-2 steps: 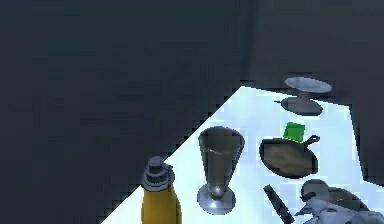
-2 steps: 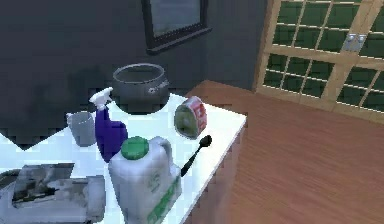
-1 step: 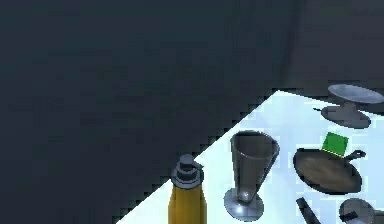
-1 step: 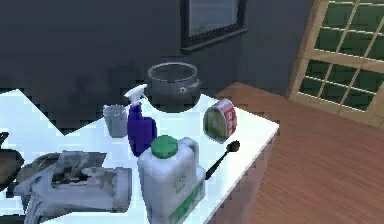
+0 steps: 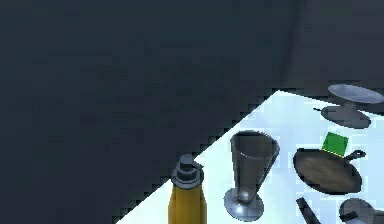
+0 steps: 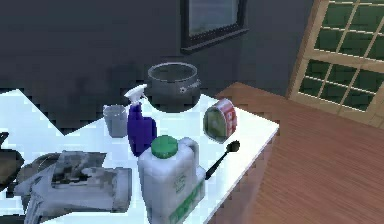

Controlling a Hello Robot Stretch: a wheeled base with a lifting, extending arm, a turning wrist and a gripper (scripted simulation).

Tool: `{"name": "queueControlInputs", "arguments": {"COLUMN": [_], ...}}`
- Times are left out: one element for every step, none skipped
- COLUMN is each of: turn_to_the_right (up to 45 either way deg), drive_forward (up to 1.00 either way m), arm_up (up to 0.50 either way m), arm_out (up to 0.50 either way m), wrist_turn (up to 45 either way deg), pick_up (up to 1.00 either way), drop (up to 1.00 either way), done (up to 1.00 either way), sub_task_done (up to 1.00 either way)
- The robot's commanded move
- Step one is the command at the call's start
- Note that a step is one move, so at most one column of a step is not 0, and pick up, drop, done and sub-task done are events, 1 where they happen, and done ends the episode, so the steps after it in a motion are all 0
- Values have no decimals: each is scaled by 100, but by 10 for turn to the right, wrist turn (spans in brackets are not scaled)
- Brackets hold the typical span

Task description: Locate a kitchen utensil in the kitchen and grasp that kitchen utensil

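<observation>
Locating step: a dark spoon lies on the surface beside the white jug. Claw's state, and the spoon's place from it, you cannot tell. Next, line your arm up.

Forward view. A pale desk enters from the lower right, its corner pointing up the picture against a dark wall. Near the desk's left edge stands an amber bottle with a dark pump top. Just right of it stands an upright metal goblet, flared at the rim. Farther right lies a dark frying pan, with a small green block just behind it. Toward the far corner sits a shallow grey dish. Dark, partly cropped objects lie at the bottom right edge; their kind cannot be told.
</observation>
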Motion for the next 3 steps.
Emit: {"name": "queueControlInputs", "arguments": {"turn_to_the_right": [0, 0, 0], "drive_forward": [0, 0, 0], "arm_up": [38, 0, 0], "arm_out": [0, 44, 0], "wrist_turn": [0, 0, 450], "pick_up": [0, 0, 0], "drop": [0, 0, 0], "done": [0, 0, 0], "sub_task_done": [0, 0, 0]}}
